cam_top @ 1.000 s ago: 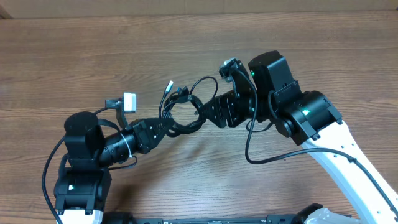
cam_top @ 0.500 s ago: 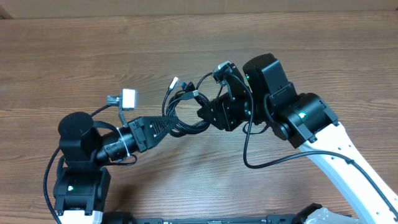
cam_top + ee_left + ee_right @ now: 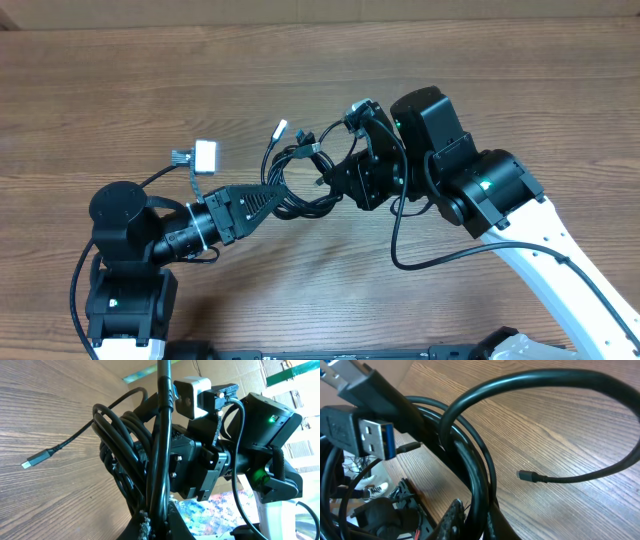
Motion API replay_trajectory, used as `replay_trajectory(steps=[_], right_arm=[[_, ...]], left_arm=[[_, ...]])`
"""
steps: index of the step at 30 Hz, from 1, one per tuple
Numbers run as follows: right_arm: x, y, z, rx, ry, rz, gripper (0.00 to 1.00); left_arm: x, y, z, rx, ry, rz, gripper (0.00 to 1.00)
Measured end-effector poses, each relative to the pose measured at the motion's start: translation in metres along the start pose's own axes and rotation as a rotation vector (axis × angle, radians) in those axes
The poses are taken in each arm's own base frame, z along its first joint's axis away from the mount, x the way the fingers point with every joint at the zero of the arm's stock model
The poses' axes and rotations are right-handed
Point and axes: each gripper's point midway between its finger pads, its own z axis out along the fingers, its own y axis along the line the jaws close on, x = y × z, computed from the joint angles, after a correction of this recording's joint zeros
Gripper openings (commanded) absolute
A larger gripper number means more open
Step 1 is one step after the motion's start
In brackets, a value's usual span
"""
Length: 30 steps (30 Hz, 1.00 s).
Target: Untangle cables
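Note:
The cables (image 3: 303, 206) form a bunch of black loops held above the wooden table between both arms. My left gripper (image 3: 272, 198) is shut on the bunch's left side, and in the left wrist view its jaws (image 3: 159, 522) pinch several strands (image 3: 125, 445). My right gripper (image 3: 331, 188) is shut on the right side. In the right wrist view it (image 3: 475, 521) clamps one thick loop (image 3: 477, 475). A blue USB plug (image 3: 376, 436) sticks up at the left. A small plug (image 3: 526, 476) hangs free over the table. Another loose plug (image 3: 31, 463) dangles on the left.
The wooden table (image 3: 120, 90) lies all around the arms. The right arm's own thick cable (image 3: 400, 245) hangs in a loop below its wrist. The left wrist camera (image 3: 207, 157) juts out above the left arm. The right arm body (image 3: 265, 425) fills the background of the left wrist view.
My right gripper has closed on the bunch. Both grippers and the cables have shifted slightly, and the loops are drawn a little tighter.

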Motion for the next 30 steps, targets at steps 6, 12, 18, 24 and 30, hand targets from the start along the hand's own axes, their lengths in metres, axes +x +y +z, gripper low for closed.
replay_trajectory(steps=[6,12,18,24,30], right_arm=[[0.011,-0.008,0.000,0.046,0.039,0.033,0.58],[0.018,-0.016,-0.001,0.091,0.063,0.049,0.57],[0.027,-0.019,-0.002,0.113,0.094,0.122,0.51],[0.038,-0.023,-0.004,0.141,0.134,0.166,0.45],[0.044,-0.026,-0.004,0.164,0.152,0.181,0.43]], left_arm=[[0.001,-0.001,0.000,0.003,0.006,0.003,0.04],[0.002,-0.001,0.000,0.006,0.010,0.058,0.04],[0.002,-0.001,0.000,0.008,0.012,0.136,0.04],[0.003,-0.002,0.000,0.012,0.015,0.181,0.04],[0.001,-0.005,0.000,0.022,0.008,0.214,0.04]])
